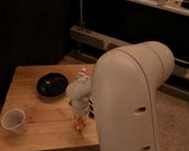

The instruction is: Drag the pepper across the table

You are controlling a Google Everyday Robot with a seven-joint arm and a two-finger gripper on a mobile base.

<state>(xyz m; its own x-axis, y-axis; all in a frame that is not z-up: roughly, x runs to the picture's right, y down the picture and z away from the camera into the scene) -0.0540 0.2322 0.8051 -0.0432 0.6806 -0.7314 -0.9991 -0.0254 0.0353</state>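
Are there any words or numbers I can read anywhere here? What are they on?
None can be read.
The white arm, the black plate, the clear cup and the table bear no writing.
The things on the shelf at the top right are too blurred to tell.
The gripper, shut on the pepper near the table's front edge, shows no label.

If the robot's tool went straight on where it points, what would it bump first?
The tool points down near the front edge of the table, shut on the pepper, it seems. Straight on, it would likely press that pepper against the wood.
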